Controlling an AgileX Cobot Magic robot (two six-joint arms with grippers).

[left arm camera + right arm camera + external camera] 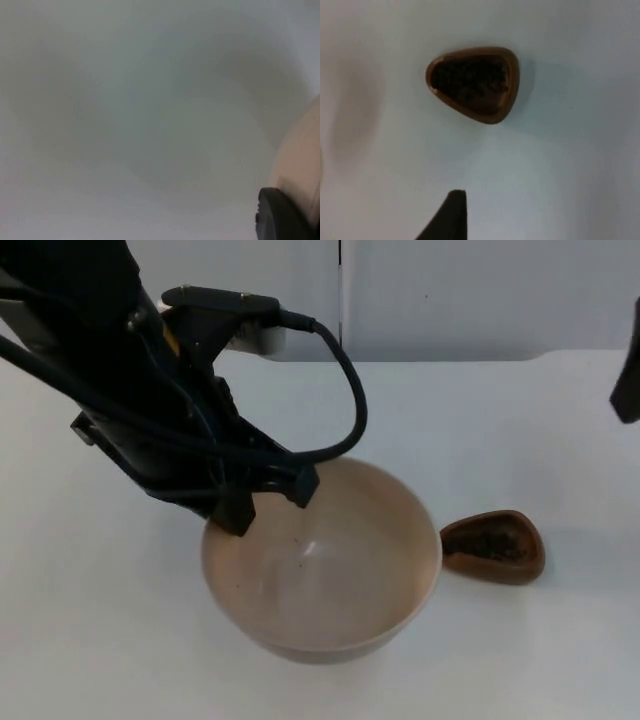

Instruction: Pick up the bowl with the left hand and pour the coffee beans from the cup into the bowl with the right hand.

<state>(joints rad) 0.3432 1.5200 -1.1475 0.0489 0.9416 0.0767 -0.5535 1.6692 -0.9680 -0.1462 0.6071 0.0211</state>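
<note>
The left gripper (268,502) grips the beige bowl's (325,575) upper-left rim at frame centre. The brown cup (494,546) of coffee beans (470,80) sits right of it. Whether the right gripper (451,220) above the cup is wide or narrow, I cannot tell.

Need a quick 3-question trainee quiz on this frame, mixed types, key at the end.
1. True or false: the dark coffee beans are already in the wide beige round bowl.
2. Which end effector is at the bowl's rim? A) left end effector B) right end effector
3. Fill in: the small brown rounded-triangular cup stands on the white table, apart from the bowl, on the robot's ____ side of it.

Key: 1 false, the beans sit in the cup; 2 A; 3 right.
</note>
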